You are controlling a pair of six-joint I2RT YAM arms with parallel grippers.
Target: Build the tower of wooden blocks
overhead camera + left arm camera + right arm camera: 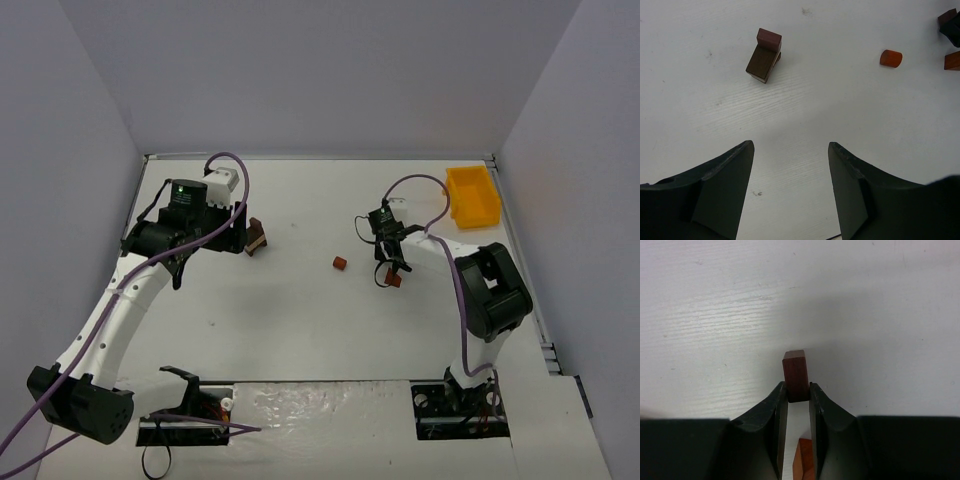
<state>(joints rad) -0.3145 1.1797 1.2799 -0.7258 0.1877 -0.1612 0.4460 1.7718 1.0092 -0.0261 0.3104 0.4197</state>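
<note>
Pickup, by my reading: a reddish-brown block (795, 371) stands pinched between the narrow jaws of the right hand (797, 388), close to the tabletop (715, 315). Next it needs letting go close by, well apart from the tower (257, 236), near which the left hand (790, 150) hovers half open and empty.

The top camera looks down from behind; wrist cameras look closely past their fingers (720, 190) at the table (840, 115). The tower (764, 57), beyond the left fingers, shows in both.
</note>
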